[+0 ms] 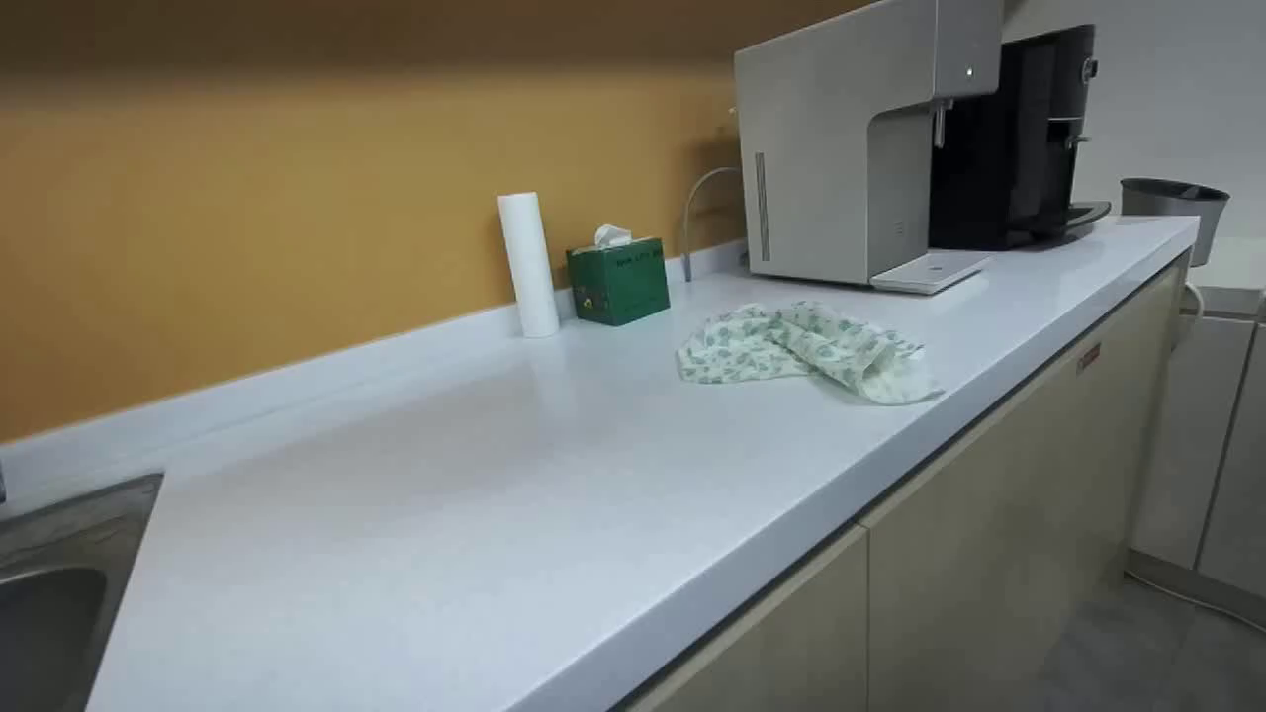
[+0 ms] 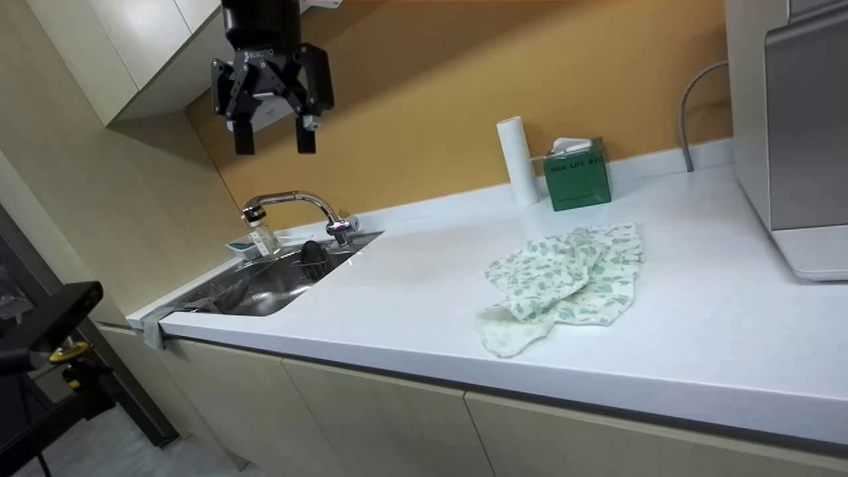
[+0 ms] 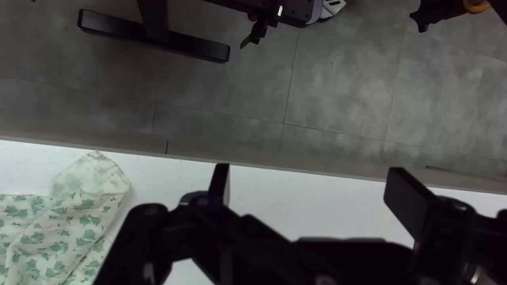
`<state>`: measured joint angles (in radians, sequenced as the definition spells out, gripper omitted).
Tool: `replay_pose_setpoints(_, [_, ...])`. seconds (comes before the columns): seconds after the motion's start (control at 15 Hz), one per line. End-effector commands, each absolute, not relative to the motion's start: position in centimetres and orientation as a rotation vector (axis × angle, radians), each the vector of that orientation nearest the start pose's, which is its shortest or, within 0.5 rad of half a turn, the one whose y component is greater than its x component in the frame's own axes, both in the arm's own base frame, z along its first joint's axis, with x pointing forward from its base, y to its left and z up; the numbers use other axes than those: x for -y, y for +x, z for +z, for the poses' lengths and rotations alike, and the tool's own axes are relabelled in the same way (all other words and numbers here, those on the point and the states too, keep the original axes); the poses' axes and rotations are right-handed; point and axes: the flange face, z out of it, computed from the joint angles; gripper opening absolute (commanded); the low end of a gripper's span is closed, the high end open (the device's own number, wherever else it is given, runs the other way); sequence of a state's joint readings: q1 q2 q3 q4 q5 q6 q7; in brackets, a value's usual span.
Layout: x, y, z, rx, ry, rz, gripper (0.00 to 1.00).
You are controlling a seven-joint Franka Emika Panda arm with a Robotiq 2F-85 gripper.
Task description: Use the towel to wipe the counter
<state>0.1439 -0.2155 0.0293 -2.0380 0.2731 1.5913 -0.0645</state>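
One tool (image 2: 275,140) is hanging at left in an exterior view, jaws parted, empty; rightward, the towel (image 2: 560,281) is lying rumpled on the table (image 2: 424,285). Those jaws should be straddling a raised fold before closing.

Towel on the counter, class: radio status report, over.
End effector open, holding nothing. Towel crumpled on counter, ungripped. Tissue box, white roll by wall; could obstruct wiping there.

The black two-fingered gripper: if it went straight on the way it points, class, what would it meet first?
Probably the flat white countertop, near its front edge; the wrist view shows it through the open gripper. Depth is unclear; the line might clear that edge toward the grey tiled floor.
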Motion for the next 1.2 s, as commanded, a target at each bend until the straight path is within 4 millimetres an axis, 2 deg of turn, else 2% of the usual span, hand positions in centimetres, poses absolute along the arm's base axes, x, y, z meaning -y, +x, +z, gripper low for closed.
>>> replay_pose_setpoints(0.0, [-10.9, 45.6, 52.3, 0.285, -2.854, 0.353, 1.00])
replay_pose_setpoints(0.73, [-10.9, 45.6, 52.3, 0.286, -2.854, 0.352, 1.00])
replay_pose_setpoints(0.93, [-9.1, 46.9, 52.2, 0.174, -2.922, 0.269, 1.00])
replay_pose_setpoints(1.13, [-5.7, 48.9, 51.5, 0.071, -2.968, 0.186, 1.00])
